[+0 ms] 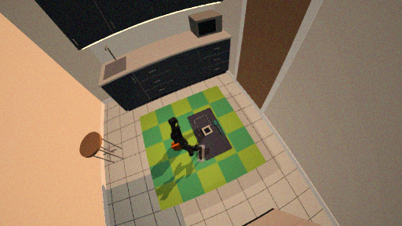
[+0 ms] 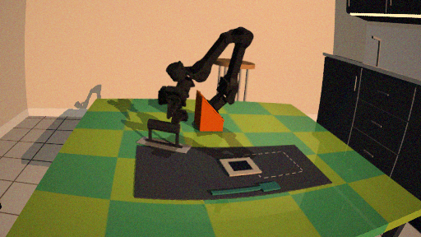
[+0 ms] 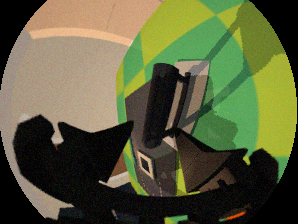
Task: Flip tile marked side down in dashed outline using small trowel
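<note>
The trowel with a pale flat blade and dark bar handle [image 2: 162, 125] [image 1: 202, 154] [image 3: 161, 102] lies at the mat's back left edge in the exterior view, handle upward. My gripper [image 2: 179, 119] [image 3: 154, 127] is open and low at the handle's right end in that view. In the wrist view the handle's near end shows between the fingertips; contact cannot be told. The tile [image 2: 229, 167] [image 1: 207, 130] [image 3: 146, 164], pale with a dark square on top, lies flat on the dark mat [image 2: 177, 181] [image 1: 220, 146]. It lies beside the dashed outline [image 2: 283, 152], at its left end.
A teal flat-bladed tool [image 2: 236, 191] lies along the mat's front edge in the exterior view. An orange wedge [image 2: 210, 119] [image 1: 176, 146] stands behind the mat by the arm's base. The arm arches above and behind the wedge. The green checkered table top [image 2: 82, 173] surrounds the mat.
</note>
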